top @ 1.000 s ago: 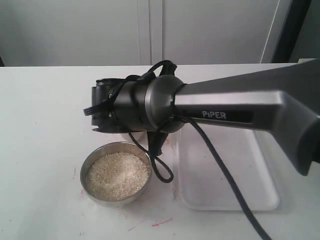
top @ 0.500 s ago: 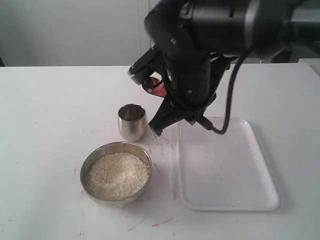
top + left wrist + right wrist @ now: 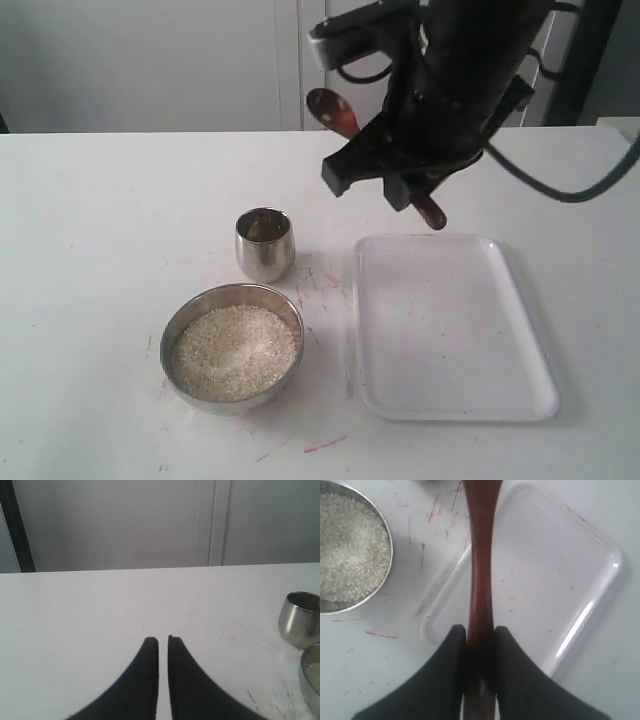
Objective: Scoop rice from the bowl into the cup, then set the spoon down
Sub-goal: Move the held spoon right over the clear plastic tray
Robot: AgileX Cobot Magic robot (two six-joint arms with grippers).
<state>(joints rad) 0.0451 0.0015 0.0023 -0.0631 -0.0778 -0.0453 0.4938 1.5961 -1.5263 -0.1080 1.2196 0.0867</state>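
The steel bowl (image 3: 166,350) sits near the table's front left, holding a heap of white rice (image 3: 235,350). Just behind it stands the small steel cup (image 3: 265,243). My right gripper (image 3: 480,632) is shut on the handle of the reddish-brown wooden spoon (image 3: 480,555). It hangs high over the far edge of the tray. The spoon's scoop (image 3: 333,110) sticks out up and left of the arm, and I cannot tell if rice lies in it. My left gripper (image 3: 163,640) is slightly open and empty, low over the table left of the cup (image 3: 300,617).
A clear plastic tray (image 3: 450,330) lies to the right of the bowl and cup; red marks dot the white table around them. A grey wall closes the back of the table.
My right arm has risen and swung back to the right with the spoon, away from the cup and bowl. The cup, hidden a second ago, is now in full sight.
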